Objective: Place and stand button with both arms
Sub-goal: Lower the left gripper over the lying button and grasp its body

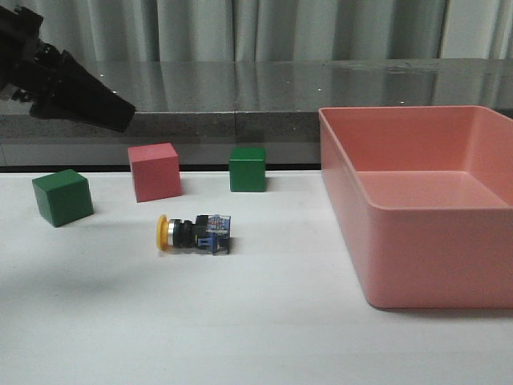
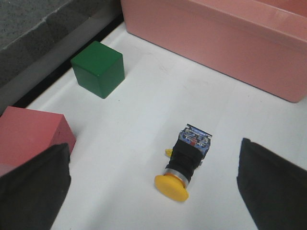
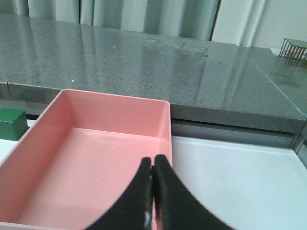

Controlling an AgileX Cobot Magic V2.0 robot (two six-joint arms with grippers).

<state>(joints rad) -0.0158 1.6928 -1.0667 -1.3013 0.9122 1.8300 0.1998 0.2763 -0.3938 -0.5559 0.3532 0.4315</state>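
Left gripper [image 2: 153,187] hangs with fingers spread wide above the button [image 2: 184,160], which lies on its side between them, near the table [image 1: 240,321] middle just in front of the pink cube [image 1: 155,171]. Judging by this, the pick-up approach is in hand; next it must descend and clamp the black body. Right gripper [image 3: 153,191], fingers pressed together and empty, waits over the pink bin [image 3: 110,143] at the right edge.

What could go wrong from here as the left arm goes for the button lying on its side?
1. The button lies on its rounded body, so uneven contact from the open left gripper could roll or spin it away.
2. The pink cube sits right beside one of the left fingers; descending could nudge it.
3. The right gripper is shut above the pink bin, so it may be late to help stand the button.
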